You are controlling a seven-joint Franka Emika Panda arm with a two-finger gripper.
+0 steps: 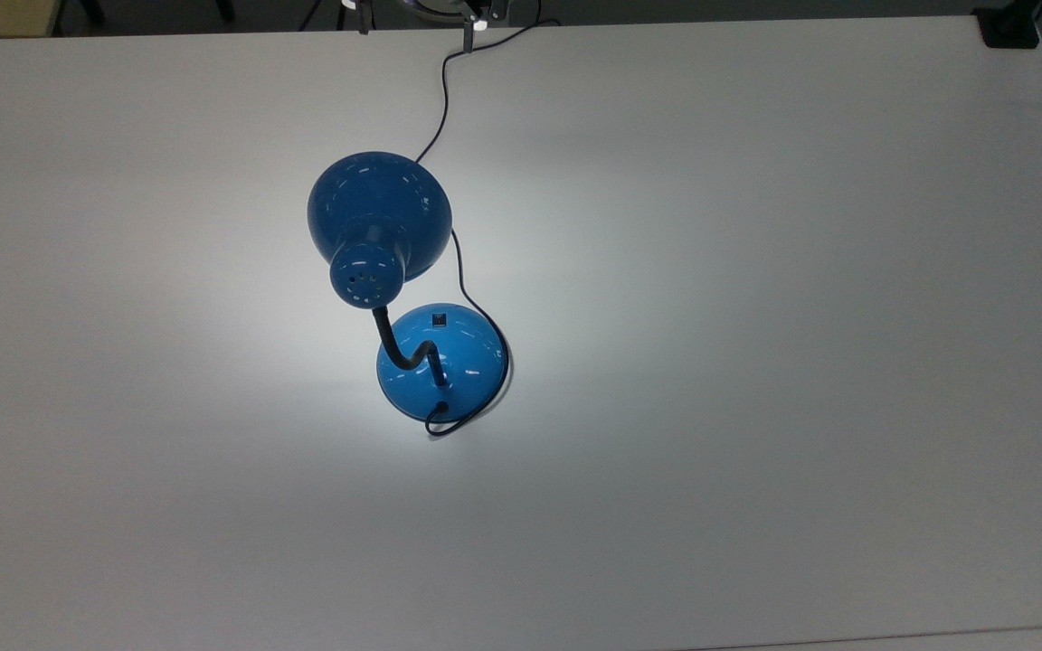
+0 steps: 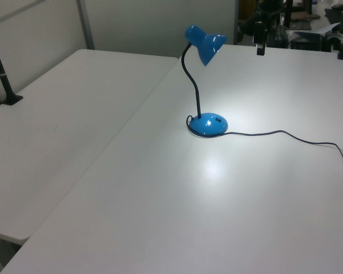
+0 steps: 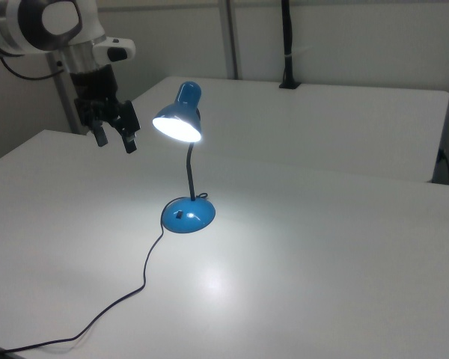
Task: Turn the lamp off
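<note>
The blue desk lamp [image 3: 185, 161] glows at frame centre, its switch [image 1: 439, 318] untouched, while the gripper [image 3: 114, 137] hangs upper left, fingers spread, empty.

The lamp [image 3: 183, 161] is shiny blue, with a round shade on a bendy black neck and a round base sitting flat. It is on, and a bright spot shines under the shade. A small dark square on the base looks like the switch [image 1: 439, 319].
</note>
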